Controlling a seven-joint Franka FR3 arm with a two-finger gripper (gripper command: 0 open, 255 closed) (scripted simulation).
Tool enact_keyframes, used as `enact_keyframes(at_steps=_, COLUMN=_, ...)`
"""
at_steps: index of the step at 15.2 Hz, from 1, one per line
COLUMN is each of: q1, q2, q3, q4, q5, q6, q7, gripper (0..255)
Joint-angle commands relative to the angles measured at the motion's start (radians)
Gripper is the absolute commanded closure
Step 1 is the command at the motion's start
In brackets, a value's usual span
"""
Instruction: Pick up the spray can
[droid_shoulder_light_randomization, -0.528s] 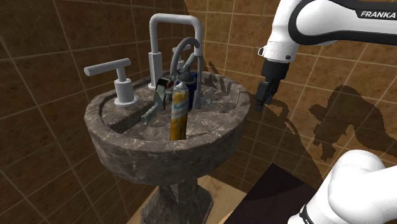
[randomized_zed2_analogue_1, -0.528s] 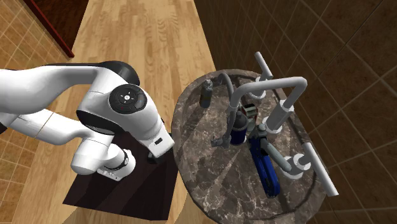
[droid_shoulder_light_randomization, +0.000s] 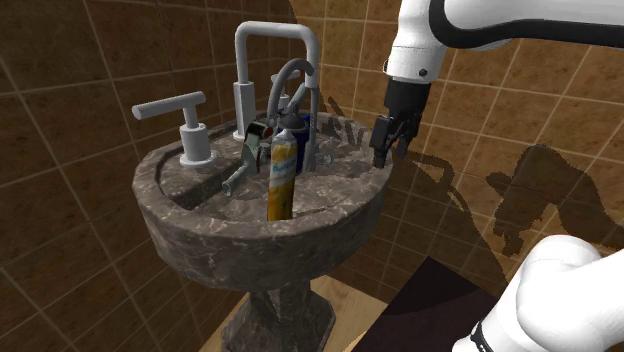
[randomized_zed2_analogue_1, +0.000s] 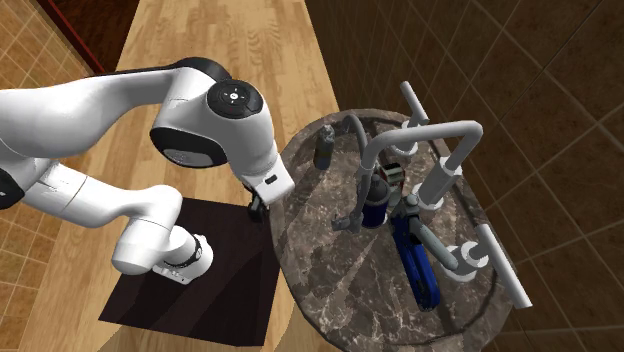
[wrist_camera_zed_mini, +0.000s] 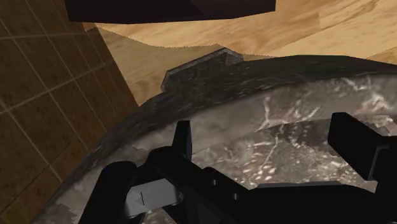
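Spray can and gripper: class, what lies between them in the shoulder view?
In the shoulder view, a grey hose's hanging end and bare mottled stone of the sink lie between the gripper and the spray can.

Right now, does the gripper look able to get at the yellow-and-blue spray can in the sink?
Probably yes. The open gripper hangs over the rim of the sink, and the spray can stands in the basin with its top free. The hose and faucet crowd beside it, so the approach looks tight.

The white arm (droid_shoulder_light_randomization: 470, 25) angles down, hand (droid_shoulder_light_randomization: 386, 155) (all black) with fingers (wrist_camera_zed_mini: 183, 137) apart.
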Motion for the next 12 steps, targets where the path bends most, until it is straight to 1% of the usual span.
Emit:
enact_keyframes(at_steps=1, q1=0.0, q2=0.053, q3=0.04, q4=0.067, q5=0.012, q6=-0.011, q7=0.068, gripper=0)
enact_keyframes(at_steps=7, q1=0.001, q2=0.231, q3=0.161, q4=0.294, q5=0.019, q6=-0.054, q7=0.277, gripper=0)
enact_keyframes(at_steps=12, q1=0.008, q2=0.422, q3=0.262, q4=0.537, q5=-0.021, q6=-0.111, q7=0.464, gripper=0)
